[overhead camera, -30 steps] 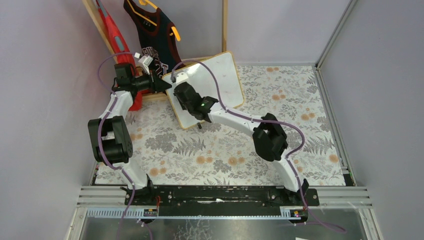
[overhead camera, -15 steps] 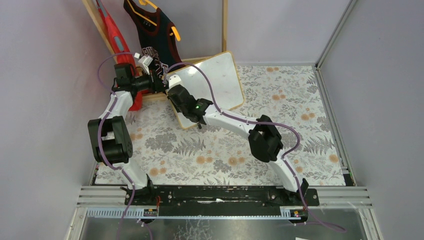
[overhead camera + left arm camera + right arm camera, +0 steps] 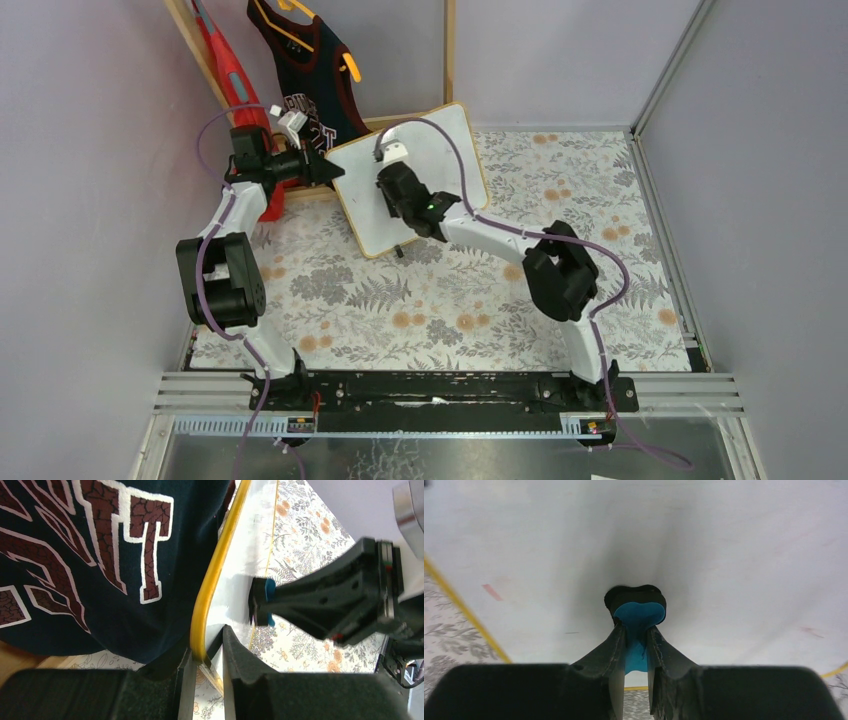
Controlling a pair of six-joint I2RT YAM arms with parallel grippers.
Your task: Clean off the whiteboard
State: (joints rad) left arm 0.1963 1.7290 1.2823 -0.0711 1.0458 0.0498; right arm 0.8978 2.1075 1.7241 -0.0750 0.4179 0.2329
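Blue eraser, pinched in the right tool, presses against the whiteboard, which stands tilted at the bench's back, just left of centre. The left tool clamps its wooden rim, likely to steady it against the wiping push.

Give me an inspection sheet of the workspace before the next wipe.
Surface: floral table cover.
Job's things: whiteboard tilted at back, just left of centre; faint red marks on it.
Clutter: dark jersey and red garment hang behind the board.
Grippers: left gripper clamps the board's frame edge; right gripper presses a blue eraser on the board.
Cables: purple cable arcs over the board.
Surroundings: grey walls, wooden rack.
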